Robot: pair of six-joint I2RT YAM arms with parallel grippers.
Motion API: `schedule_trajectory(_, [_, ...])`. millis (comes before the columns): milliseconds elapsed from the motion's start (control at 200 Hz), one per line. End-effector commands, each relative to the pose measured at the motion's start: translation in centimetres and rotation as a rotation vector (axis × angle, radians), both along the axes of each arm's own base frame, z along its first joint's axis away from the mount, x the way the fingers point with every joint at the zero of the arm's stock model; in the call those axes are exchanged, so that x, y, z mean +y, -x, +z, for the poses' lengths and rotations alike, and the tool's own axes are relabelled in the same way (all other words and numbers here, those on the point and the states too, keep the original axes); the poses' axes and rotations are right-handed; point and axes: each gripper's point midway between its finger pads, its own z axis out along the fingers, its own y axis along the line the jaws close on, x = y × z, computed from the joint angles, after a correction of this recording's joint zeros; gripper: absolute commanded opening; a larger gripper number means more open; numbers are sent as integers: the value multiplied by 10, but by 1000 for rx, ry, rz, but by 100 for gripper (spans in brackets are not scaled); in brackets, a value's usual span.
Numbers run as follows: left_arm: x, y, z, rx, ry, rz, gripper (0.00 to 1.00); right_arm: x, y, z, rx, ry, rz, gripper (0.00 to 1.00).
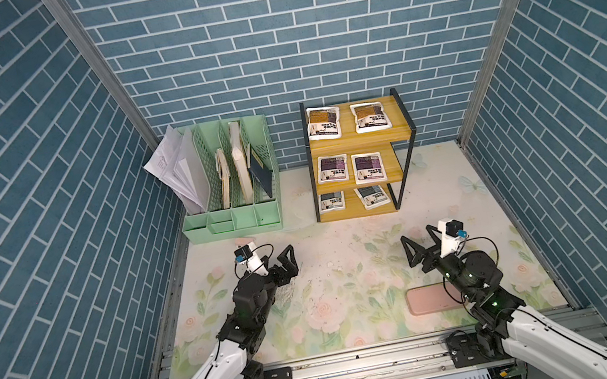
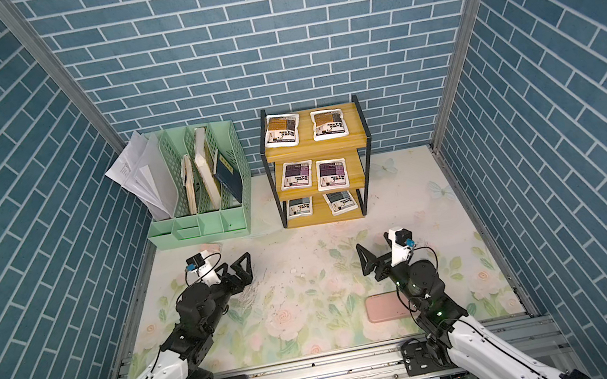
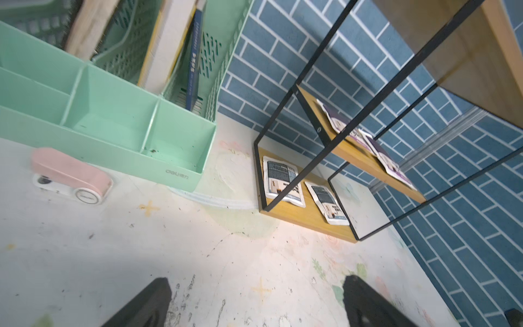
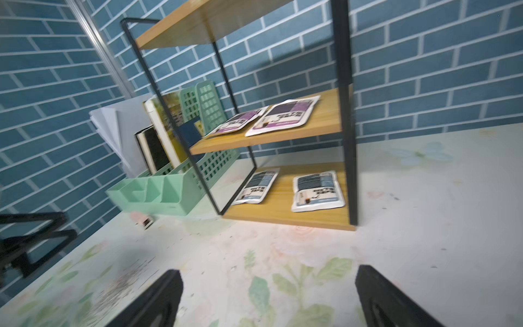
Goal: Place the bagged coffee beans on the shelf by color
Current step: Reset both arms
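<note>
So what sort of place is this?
Probably a staged desk corner for robot tests: brick-print walls, a file organizer and shelf on a flowered table, two arms on a rail.

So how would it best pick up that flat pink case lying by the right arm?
Probably from straight above, jaws across the middle of its short width: the pink rounded flat case lies flat, longer than wide, its long edges mostly free.
</note>
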Motion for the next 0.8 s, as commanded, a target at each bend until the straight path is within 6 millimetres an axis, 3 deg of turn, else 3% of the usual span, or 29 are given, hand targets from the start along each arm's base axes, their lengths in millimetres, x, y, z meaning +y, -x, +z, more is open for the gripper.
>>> schedule_trajectory(0, [26,0,-10,47,-89,127,100,-50,-7,15,-89,104,-286,100])
schedule_trajectory(105, [34,-2,-20,122,-182,161,100,-66,-12,20,-88,292,-394,100])
schedule_trajectory(190, [36,-6,-17,142,-215,179,100,-82,-21,16,-44,398,-501,100])
schedule_trajectory(240, [36,-8,-13,132,-215,180,100,-81,-31,10,-12,426,-495,100])
schedule_trajectory(360, [38,-10,-1,87,-184,204,100,-59,-51,-7,24,383,-340,100])
schedule_trajectory(495, [47,-11,-3,113,-244,248,100,-87,-67,-5,24,304,-405,100])
schedule_trajectory(585, [48,-11,-6,135,-270,252,100,-102,-80,-15,61,359,-434,100])
schedule_trajectory(695, [50,-9,-5,129,-269,251,100,-107,-92,-32,79,381,-422,100])
schedule_trajectory(795, [45,-9,-4,124,-286,218,100,-105,-96,-35,51,366,-402,100])
